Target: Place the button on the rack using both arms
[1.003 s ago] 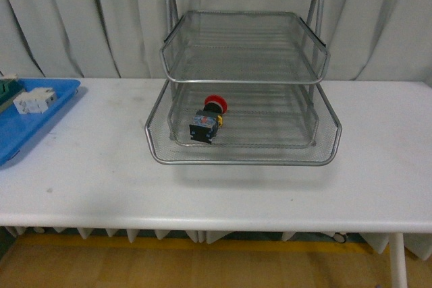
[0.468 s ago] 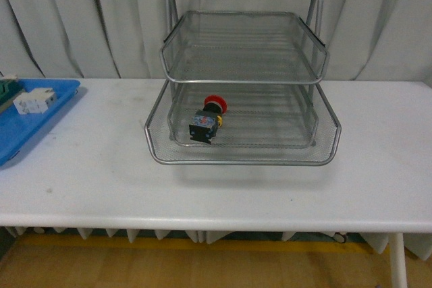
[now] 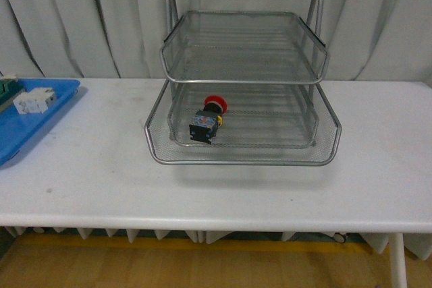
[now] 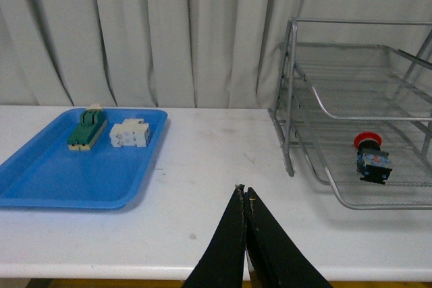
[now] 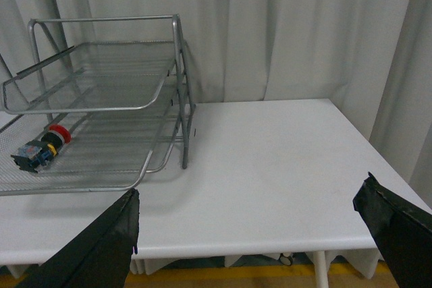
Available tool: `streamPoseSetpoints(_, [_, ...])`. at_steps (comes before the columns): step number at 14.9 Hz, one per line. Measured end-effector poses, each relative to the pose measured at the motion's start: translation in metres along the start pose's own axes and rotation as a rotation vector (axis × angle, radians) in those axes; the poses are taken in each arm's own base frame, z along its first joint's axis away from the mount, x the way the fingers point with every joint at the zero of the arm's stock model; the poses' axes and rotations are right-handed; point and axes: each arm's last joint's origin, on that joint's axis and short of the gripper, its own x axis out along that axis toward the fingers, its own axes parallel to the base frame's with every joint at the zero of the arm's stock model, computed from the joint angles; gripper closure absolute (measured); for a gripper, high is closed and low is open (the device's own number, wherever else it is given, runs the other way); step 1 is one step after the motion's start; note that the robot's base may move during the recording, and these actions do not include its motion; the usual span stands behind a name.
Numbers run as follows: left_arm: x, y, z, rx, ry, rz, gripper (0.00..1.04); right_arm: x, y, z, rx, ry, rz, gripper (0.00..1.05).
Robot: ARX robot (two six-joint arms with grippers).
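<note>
The button [image 3: 206, 120], with red cap, yellow ring and dark body, lies on its side in a lower tier of the silver wire rack [image 3: 243, 154] on the white table. It also shows in the left wrist view [image 4: 371, 157] and the right wrist view [image 5: 40, 148]. Neither arm shows in the front view. My left gripper [image 4: 244, 189] is shut and empty, over the table's front edge, well short of the rack [image 4: 317, 102]. My right gripper [image 5: 250, 217] is open wide and empty, above the table's near edge beside the rack [image 5: 162, 89].
A flat blue tray [image 3: 20, 129] sits at the table's left end, holding a white terminal block [image 3: 35, 101] and a green-and-cream block [image 4: 88, 128]. The tray also shows in the left wrist view [image 4: 40, 180]. Grey curtains hang behind the table.
</note>
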Motion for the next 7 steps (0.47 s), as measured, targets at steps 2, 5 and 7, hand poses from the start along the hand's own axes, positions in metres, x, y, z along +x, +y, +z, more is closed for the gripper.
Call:
streamPoseSetpoints(2, [-0.0033, 0.0000, -0.0002, 0.000, 0.002, 0.000, 1.03, 0.0000, 0.0000, 0.0000, 0.000, 0.000, 0.000, 0.06])
streamPoseSetpoints(5, [-0.0075, 0.0000, -0.0004, 0.000, 0.002, 0.000, 1.03, 0.0000, 0.0000, 0.0000, 0.000, 0.000, 0.000, 0.06])
streamPoseSetpoints(7, [-0.0091, 0.0000, -0.0005, 0.000, 0.000, 0.000, 1.03, 0.0000, 0.0000, 0.0000, 0.000, 0.000, 0.000, 0.06])
